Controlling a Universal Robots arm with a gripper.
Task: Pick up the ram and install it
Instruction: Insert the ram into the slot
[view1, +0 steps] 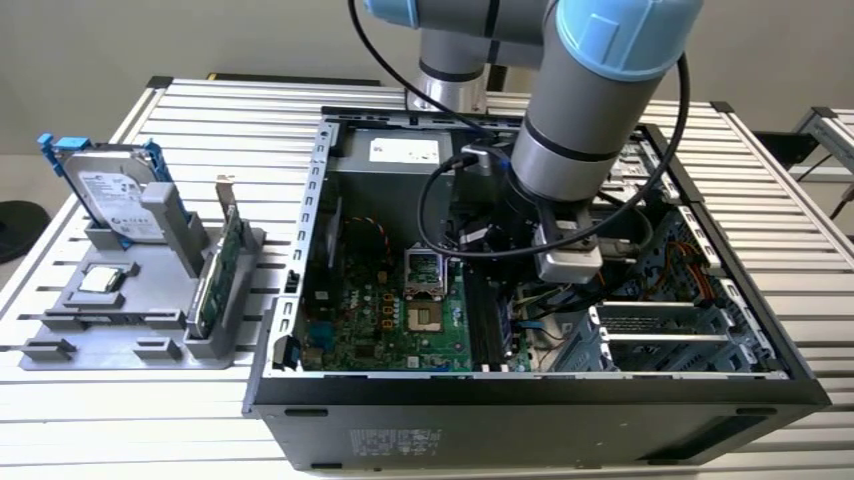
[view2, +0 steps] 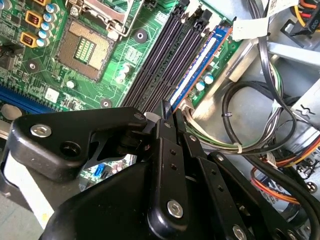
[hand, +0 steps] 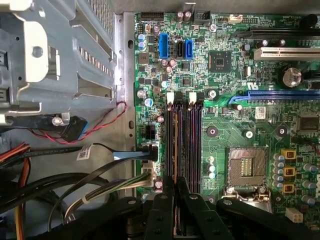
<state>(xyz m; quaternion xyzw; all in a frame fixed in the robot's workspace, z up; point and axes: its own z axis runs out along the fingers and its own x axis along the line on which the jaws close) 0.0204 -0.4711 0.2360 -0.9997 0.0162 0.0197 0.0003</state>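
Gripper (view2: 167, 111) low inside the open computer case (view1: 441, 392), jaws pressed together on what we take to be the ram (view2: 197, 65), blue-edged stick lying along the outermost black slot, motherboard (hand: 225, 130) beneath, hard drive (view1: 118, 195) standing well apart.

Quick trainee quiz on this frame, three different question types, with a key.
1. True or false: the ram is at the motherboard's slots.
2. Fill in: the pincer is nearest the ___.
3. Where does the hard drive stand? A, in the grey holder; B, on the motherboard; C, in the pincer.
Key: 1 true; 2 ram; 3 A.
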